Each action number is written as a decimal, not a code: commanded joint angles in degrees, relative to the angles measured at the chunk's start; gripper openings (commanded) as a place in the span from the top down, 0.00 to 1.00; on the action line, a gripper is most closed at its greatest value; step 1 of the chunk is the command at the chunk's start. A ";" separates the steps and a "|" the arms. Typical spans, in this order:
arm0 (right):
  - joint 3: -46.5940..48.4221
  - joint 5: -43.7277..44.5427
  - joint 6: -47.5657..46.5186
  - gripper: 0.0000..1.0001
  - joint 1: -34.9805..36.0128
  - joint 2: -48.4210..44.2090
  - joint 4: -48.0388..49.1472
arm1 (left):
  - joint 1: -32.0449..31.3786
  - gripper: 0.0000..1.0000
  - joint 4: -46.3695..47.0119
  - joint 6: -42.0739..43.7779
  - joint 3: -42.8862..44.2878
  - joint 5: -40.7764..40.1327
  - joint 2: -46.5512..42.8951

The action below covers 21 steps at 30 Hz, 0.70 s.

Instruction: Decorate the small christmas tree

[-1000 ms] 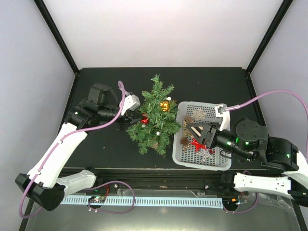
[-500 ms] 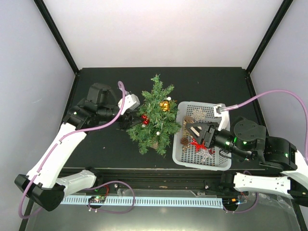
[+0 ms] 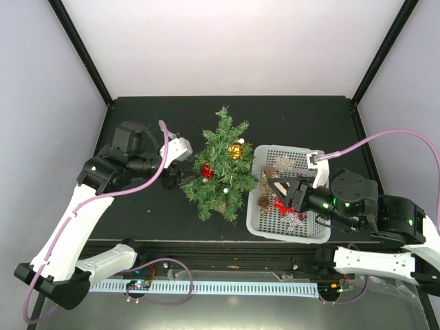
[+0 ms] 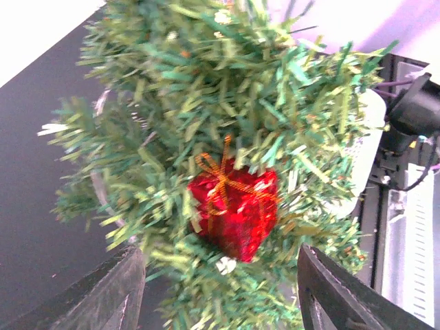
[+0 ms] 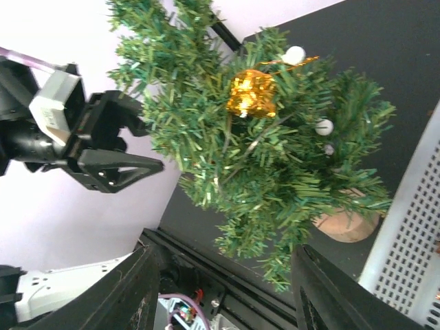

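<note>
The small christmas tree point(image 3: 223, 165) stands upright on the black table left of the white basket point(image 3: 289, 232). A red gift-box ornament point(image 3: 205, 170) with gold ribbon hangs on its left side and also shows in the left wrist view point(image 4: 234, 210). A gold ornament point(image 3: 235, 150) hangs near the top and also shows in the right wrist view point(image 5: 251, 92). My left gripper point(image 3: 173, 177) is open and empty, just left of the tree. My right gripper point(image 3: 275, 184) is open and empty, held over the basket and facing the tree point(image 5: 261, 151). The tree's tan base point(image 5: 347, 223) shows by the basket.
The basket holds a silver snowflake point(image 3: 284, 163), a red star point(image 3: 282, 205), a silver star point(image 3: 296, 218) and pine cones point(image 3: 263, 201). Black frame posts stand at the back corners. A rail runs along the near edge.
My left gripper has drawn back to the left, away from the tree, leaving the red gift-box ornament hanging on the branches. The right arm has barely moved.
</note>
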 commanded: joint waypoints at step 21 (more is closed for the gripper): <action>-20.69 -17.53 -8.86 0.43 -37.75 15.73 -9.30 | 29.32 0.36 -3.64 -6.91 -8.07 6.22 4.39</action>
